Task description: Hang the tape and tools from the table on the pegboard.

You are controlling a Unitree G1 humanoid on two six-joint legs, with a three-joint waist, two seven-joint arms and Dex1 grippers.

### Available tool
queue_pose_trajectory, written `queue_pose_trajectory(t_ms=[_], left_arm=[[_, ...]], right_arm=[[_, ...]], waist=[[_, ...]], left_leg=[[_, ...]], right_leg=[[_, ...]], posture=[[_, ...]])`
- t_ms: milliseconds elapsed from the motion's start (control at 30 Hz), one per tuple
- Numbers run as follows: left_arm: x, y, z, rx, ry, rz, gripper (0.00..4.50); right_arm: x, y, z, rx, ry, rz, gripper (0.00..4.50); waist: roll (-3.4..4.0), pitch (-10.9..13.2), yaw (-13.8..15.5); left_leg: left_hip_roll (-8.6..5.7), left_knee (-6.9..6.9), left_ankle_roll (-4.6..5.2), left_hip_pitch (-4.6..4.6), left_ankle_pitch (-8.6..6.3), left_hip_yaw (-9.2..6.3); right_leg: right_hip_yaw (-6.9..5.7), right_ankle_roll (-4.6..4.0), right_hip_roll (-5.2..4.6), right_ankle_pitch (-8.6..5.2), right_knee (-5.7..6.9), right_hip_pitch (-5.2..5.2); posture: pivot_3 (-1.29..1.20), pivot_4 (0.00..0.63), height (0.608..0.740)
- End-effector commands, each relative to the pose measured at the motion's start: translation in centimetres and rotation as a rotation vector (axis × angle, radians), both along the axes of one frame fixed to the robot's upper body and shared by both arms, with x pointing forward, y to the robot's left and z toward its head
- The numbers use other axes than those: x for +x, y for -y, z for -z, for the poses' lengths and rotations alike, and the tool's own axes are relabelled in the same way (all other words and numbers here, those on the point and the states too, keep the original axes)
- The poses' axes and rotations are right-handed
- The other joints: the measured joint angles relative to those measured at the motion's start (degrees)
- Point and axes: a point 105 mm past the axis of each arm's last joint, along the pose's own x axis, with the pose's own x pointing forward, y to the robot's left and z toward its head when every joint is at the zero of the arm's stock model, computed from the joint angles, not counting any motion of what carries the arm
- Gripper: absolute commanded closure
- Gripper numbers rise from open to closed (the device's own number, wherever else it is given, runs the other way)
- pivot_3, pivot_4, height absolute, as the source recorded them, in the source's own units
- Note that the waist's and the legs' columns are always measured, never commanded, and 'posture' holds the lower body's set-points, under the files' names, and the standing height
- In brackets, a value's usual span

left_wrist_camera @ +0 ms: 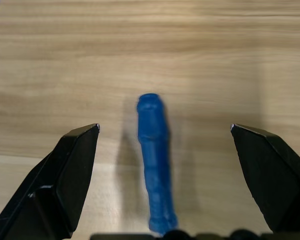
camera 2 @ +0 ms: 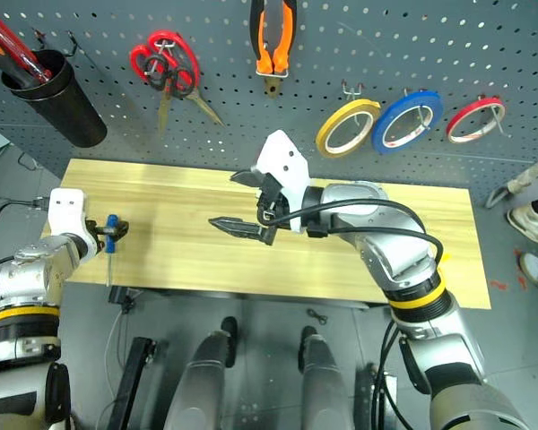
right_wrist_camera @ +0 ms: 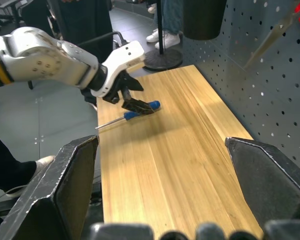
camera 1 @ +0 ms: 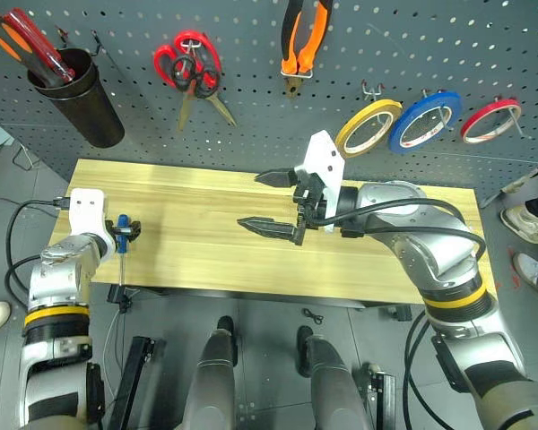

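Pegboard [camera 1: 251,116], dark grey-blue and full of holes, stands behind the table [camera 1: 206,242] of light wood planks. On its hooks hang the blue tape [camera 1: 424,120] between a yellow ring [camera 1: 368,127] and a red ring [camera 1: 490,120], the orange-and-black pliers [camera 1: 303,43], and the black-handled scissors [camera 1: 200,90] together with red-handled scissors [camera 1: 188,49]; a black cup [camera 1: 79,94] holding red-handled tools hangs at the board's left. The right gripper [camera 1: 269,202] hovers over the middle of the table, fingers spread wide and empty. The left gripper [left_wrist_camera: 165,150] sits at the table's left edge, fingers wide apart on either side of the blue-handled screwdriver [left_wrist_camera: 155,170], which lies on the wood with its shaft past the edge.
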Motion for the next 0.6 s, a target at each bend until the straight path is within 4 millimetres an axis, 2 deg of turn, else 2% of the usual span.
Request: queue_pose_trajectory(t_ms=[33,200,300,500,533,600], left_arm=[[0.6,-0.4,0.2,-0.023,0.000,0.013,0.02],[0.9,-0.9,1.7,-0.046,-0.060,-0.006,0.02],[0.9,-1.2,1.7,-0.034,-0.070,-0.007,0.87],[1.1,-0.9,0.9,-0.034,-0.050,0.009,3.82],[1.1,-0.7,0.7,-0.035,-0.041,0.020,4.04],[0.9,0.4,-0.7,-0.034,0.020,0.074,4.02]], right_arm=[[-0.7,-0.3,-1.5,0.022,0.074,-0.034,0.00],[-0.9,-0.3,-1.6,0.021,0.076,-0.035,0.00],[-0.9,-0.3,-1.6,0.019,0.078,-0.032,0.00],[-0.7,0.0,-1.6,0.022,0.079,-0.020,0.00],[-0.7,0.0,-1.6,0.024,0.079,-0.019,0.00],[-0.8,0.4,-1.8,0.038,0.075,-0.015,0.00]], waist=[[0.00,0.0,0.2],[-0.01,0.0,0.3],[-0.01,0.0,0.2],[-0.02,0.0,0.2],[-0.02,0.0,0.2],[-0.02,0.0,0.1]], left_leg=[[0.00,-0.02,0.00,-0.01,0.00,0.00],[0.00,0.00,-0.02,0.00,0.01,-0.01],[0.01,0.00,-0.04,0.02,0.02,0.00],[0.01,0.00,-0.05,0.02,0.03,0.00],[0.01,0.00,-0.05,0.01,0.03,0.00],[0.01,-0.01,-0.06,0.00,0.03,0.00]], right_leg=[[-0.01,-0.02,0.01,0.01,-0.01,-0.01],[-0.04,0.00,0.00,0.00,0.02,-0.01],[-0.04,0.00,0.01,0.00,0.04,0.00],[-0.04,-0.01,0.01,0.00,0.04,-0.01],[-0.04,-0.01,0.00,0.01,0.04,0.00],[-0.03,-0.02,0.00,0.01,0.03,-0.01]], posture=[[0.13,0.402,0.740],[0.13,0.402,0.740],[0.12,0.400,0.740],[0.12,0.393,0.740],[0.12,0.393,0.740],[0.12,0.389,0.740]])
